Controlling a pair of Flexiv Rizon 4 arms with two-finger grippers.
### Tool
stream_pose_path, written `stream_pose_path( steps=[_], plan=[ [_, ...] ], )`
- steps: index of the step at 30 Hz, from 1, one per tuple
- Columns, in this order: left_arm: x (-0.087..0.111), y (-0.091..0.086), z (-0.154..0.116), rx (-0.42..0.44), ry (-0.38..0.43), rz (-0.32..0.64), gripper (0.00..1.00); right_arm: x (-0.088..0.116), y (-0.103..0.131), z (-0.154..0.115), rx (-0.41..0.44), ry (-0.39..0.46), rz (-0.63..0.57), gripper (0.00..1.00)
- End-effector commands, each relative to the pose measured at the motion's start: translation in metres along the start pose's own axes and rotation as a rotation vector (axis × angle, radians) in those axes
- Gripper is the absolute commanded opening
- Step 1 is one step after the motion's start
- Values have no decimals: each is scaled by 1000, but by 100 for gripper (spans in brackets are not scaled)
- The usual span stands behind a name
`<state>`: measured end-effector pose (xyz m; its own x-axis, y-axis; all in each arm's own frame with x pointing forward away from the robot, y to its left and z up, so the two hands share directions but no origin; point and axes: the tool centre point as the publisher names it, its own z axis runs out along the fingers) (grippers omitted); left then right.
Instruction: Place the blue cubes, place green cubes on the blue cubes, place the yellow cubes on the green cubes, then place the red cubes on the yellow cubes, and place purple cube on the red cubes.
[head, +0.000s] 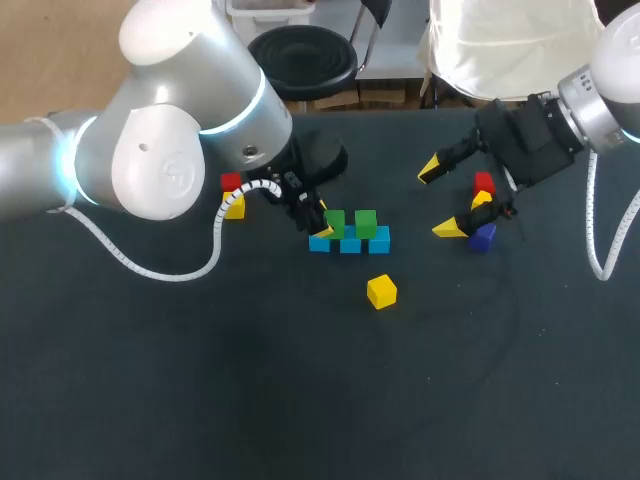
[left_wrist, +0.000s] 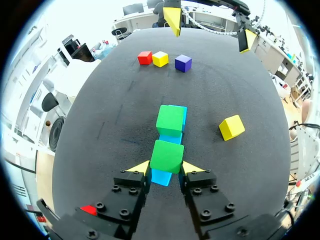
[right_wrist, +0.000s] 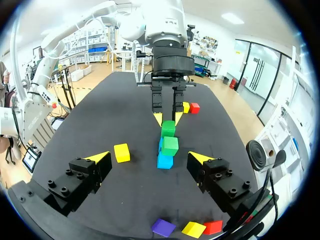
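Observation:
Three blue cubes (head: 350, 245) lie in a row mid-table. Two green cubes stand on them: one (head: 366, 222) free, the other (left_wrist: 166, 156) between the yellow tips of my left gripper (left_wrist: 166, 167), which is shut on it as it rests on a blue cube (left_wrist: 161, 176). A loose yellow cube (head: 381, 291) lies in front of the row. My right gripper (head: 440, 200) hangs open at the right, beside a red cube (head: 484, 183), a yellow cube (head: 481, 200) and a purple cube (head: 483, 237). Another red cube (head: 231, 182) and yellow cube (head: 235, 207) sit at the left.
The dark table (head: 300, 400) stretches bare towards its front edge. My left arm (head: 170, 150) covers the back left, and its white cable (head: 150, 268) loops low over the cloth.

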<state>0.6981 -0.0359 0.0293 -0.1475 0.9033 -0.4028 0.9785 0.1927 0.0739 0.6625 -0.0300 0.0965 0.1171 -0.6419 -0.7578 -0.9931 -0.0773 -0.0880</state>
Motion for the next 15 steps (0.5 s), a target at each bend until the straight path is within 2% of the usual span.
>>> stream_pose_path(
  steps=[1,15],
  plan=[
    [-1,-1,0,-1,0,0,0,0,0,0,0,-2,-1,100],
    [1,-1,0,-3,2,-5,0,0,0,0,0,-2,-1,100]
  ],
)
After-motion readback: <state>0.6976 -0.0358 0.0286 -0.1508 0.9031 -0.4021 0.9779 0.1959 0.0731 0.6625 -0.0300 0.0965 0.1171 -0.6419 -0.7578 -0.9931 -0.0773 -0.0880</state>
